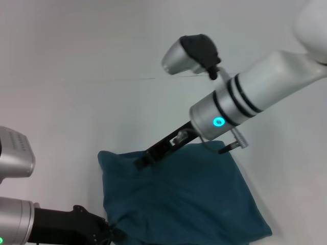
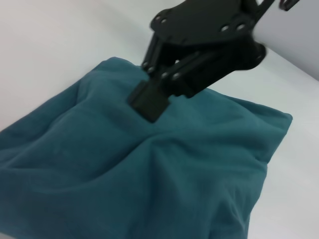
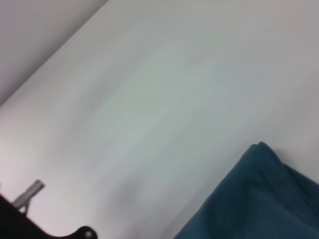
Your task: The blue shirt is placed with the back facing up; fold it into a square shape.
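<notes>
Left gripper (image 1: 110, 232) at shirt's (image 1: 194, 199) near corner — grip state unclear; right gripper (image 1: 144, 161) at top fold, contact unclear, fingers together, nearer centre.

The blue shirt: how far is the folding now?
The blue shirt already lies as a rough, puffy square on the table. The right tool is at its far edge and the left tool is at its near corner. Flattening remains.

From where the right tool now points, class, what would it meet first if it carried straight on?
The blue shirt. The right tool slants down towards the cloth near its far edge, though whether it touches yet is unclear.
</notes>
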